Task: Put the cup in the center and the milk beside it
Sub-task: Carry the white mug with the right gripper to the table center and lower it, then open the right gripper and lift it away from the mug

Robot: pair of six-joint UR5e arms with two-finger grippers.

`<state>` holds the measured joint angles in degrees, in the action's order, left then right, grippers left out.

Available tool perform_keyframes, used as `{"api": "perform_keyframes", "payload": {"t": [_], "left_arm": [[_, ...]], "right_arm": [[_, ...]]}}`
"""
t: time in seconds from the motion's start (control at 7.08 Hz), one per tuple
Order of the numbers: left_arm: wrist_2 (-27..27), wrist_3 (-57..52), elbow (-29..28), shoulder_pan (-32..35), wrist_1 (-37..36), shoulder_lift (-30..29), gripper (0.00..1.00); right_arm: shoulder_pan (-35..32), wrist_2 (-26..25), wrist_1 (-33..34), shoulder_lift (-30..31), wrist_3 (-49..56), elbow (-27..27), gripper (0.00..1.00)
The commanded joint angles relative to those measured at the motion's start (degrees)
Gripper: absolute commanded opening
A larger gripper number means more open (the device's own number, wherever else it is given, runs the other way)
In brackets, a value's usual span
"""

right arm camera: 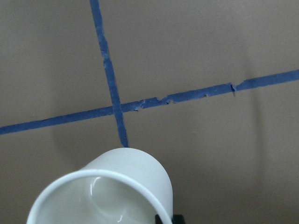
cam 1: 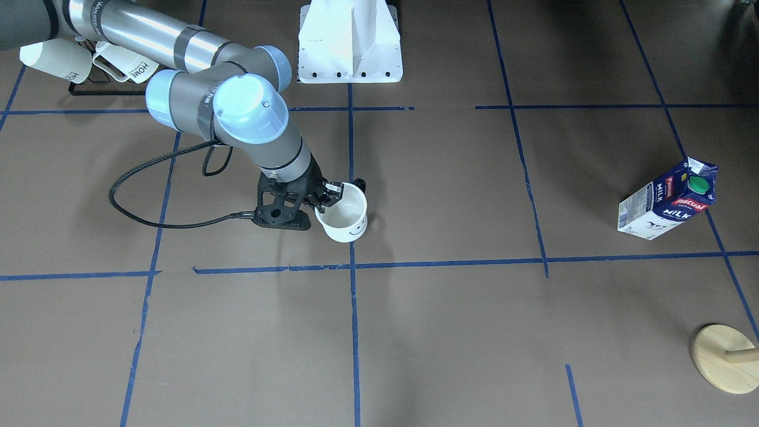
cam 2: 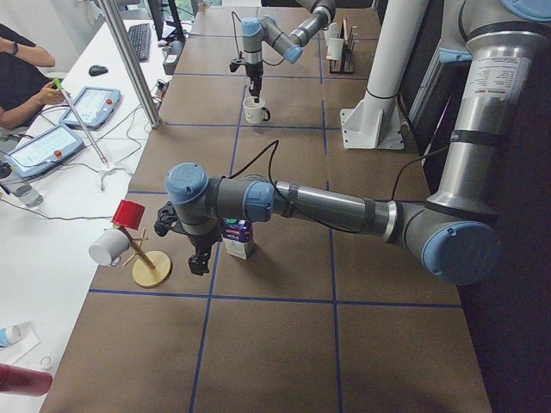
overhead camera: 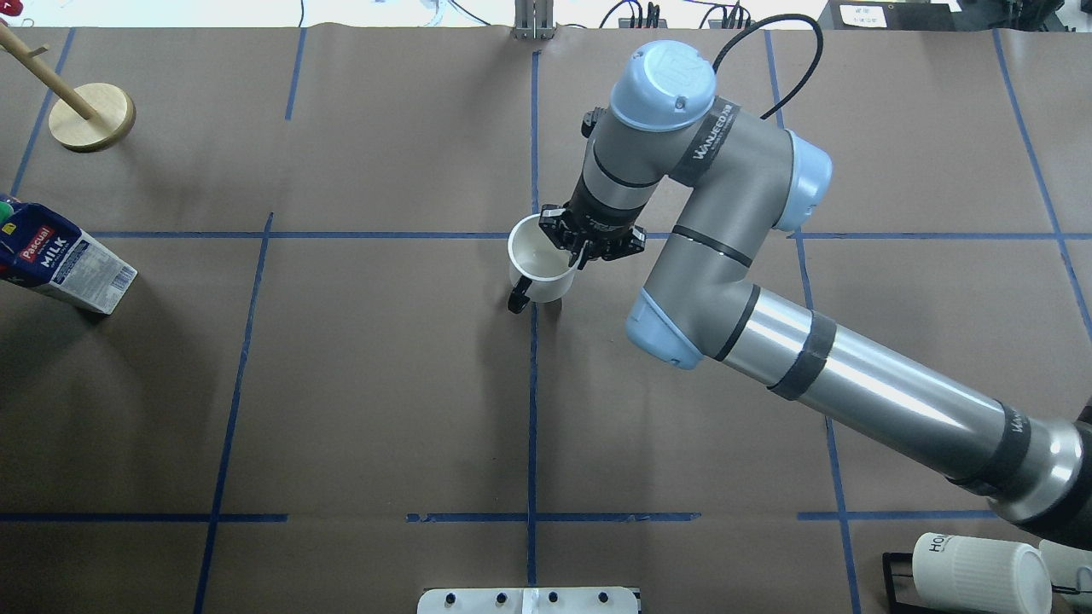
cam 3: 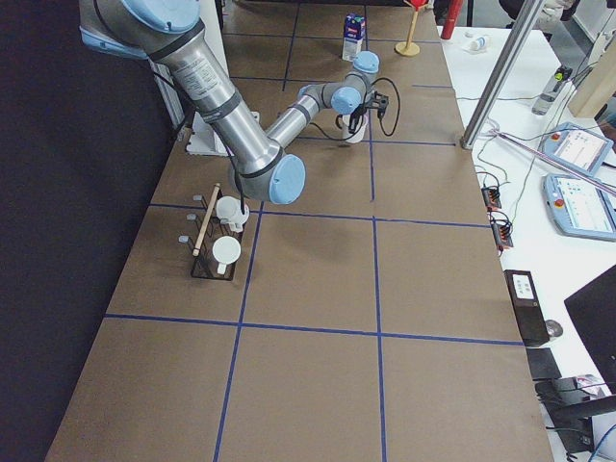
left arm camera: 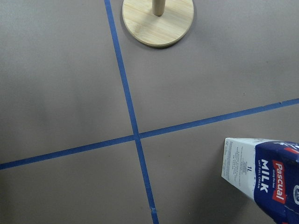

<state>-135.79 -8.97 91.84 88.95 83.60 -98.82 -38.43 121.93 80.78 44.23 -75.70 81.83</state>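
Observation:
The white cup (cam 1: 344,217) with a black handle and smiley face is held by its rim in my right gripper (cam 1: 333,193), which is shut on it. It hangs slightly tilted, low over the middle tape line, just on the robot's side of the center crossing (cam 1: 352,266). I cannot tell whether it touches the table. The overhead view shows the cup (overhead camera: 537,260) and the gripper (overhead camera: 582,249). The milk (cam 1: 667,201) stands far off on my left side. My left gripper (cam 2: 199,258) hangs beside the milk (cam 2: 238,238), apart from it; I cannot tell if it is open.
A wooden mug tree base (cam 1: 724,357) stands near the milk, with a red and a white cup on its pegs in the exterior left view. A black rack with white "HOME" mugs (cam 1: 59,59) sits behind the right arm. The white robot pedestal (cam 1: 350,44) is at the back.

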Motion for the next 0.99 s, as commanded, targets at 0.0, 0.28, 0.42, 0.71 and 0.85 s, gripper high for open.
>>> {"api": "perform_keyframes", "payload": {"t": [0.0,0.28,0.42,0.71,0.85], "left_arm": [[0.0,0.1,0.1,0.0,0.0,-0.1,1.0],[-3.4,9.5,3.0,-1.3,0.0,-0.7,1.0],[-2.9,10.8,5.4,-4.0,-0.2,-0.5,1.0],[-3.0,16.0,6.8,-9.7,0.5,-2.1,1.0],[-2.9,16.1,6.9,-11.4,3.0,-2.9,1.0]], "right_arm": [[1.3,-1.9,-0.5,-1.1,-0.2,-2.5,0.42],[1.3,-1.9,-0.4,-1.3,-0.4,-1.3,1.0],[-2.7,-0.4,0.2,-0.6,-0.1,1.3,1.0],[-11.0,5.6,-0.3,11.8,3.5,12.1,1.0],[-14.6,7.7,-0.4,15.9,12.4,13.3,1.0]]}}
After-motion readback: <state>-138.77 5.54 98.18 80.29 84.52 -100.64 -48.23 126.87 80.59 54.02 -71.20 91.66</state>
